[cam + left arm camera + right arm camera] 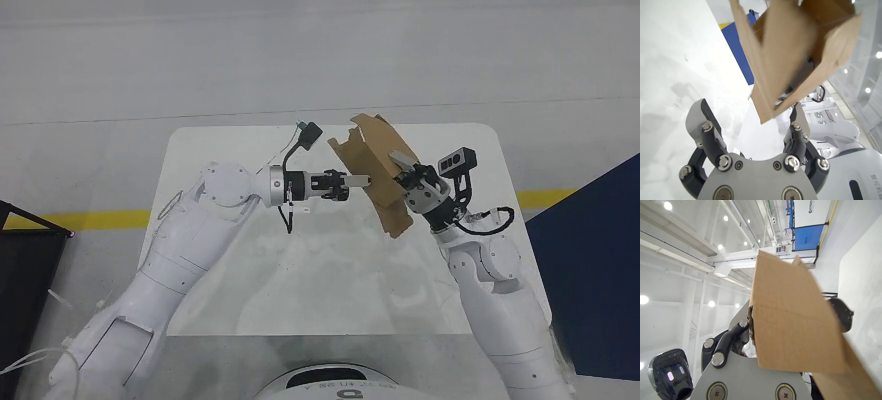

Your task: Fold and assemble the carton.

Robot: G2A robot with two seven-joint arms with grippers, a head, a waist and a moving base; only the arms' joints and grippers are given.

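the step in hand looks like squaring up the half-folded carton in mid-air. to do it well, the left end effector [750, 108], jaws wide, should take the near corner of the carton [372, 160] fully between its pads before closing. it should then push slowly, so the crease folds and the board neither buckles nor twists out of the other grip. the left arm stretches across the bench [230, 290], elbow bent outward, wrist pointing straight at the carton's side. the carton hangs tilted above the bench's far middle, between the two arms. the right end effector [410, 180] is clamped on its right wall, forearm rising from the bench's right edge.
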